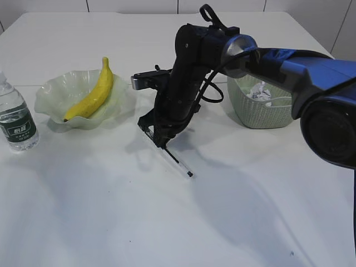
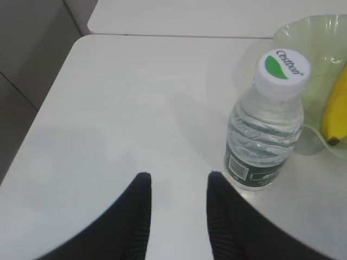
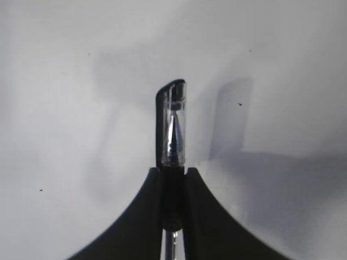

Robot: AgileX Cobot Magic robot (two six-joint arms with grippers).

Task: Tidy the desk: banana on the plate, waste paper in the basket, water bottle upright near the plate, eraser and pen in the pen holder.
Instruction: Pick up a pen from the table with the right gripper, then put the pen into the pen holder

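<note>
Where the right claw [image 3: 173,172] meets the counter [image 1: 167,222], its two black fingers [image 3: 154,216] are clenched on the pen [image 3: 172,130], gripping the barrel just behind the clear cap; the wrist view shows the capped tip projecting forward from between the pads. Seen from outside, the pen [image 1: 169,157] slants down to the right beneath the right claw [image 1: 157,133], its far end at or very near the counter surface; whether it touches cannot be confirmed. The right arm reaches in from the right edge and across the middle of the counter. Behind that arm stands a pale green woven basket [image 1: 250,114] with crumpled waste paper [image 1: 261,92] inside it. To the left of the claw, a translucent green plate [image 1: 55,105] with a wavy rim carries the banana [image 1: 92,94], lying diagonally with its stem toward the rear. At the far left, the water bottle [image 1: 15,119] stands upright, just beside the plate. The left claw [image 2: 179,187] hovers over bare counter with its fingers [image 2: 222,216] parted and nothing between them; the water bottle [image 2: 265,124], white cap with a green mark, stands just to its right, next to the plate rim [image 2: 303,32] and the banana tip [image 2: 336,114].
</note>
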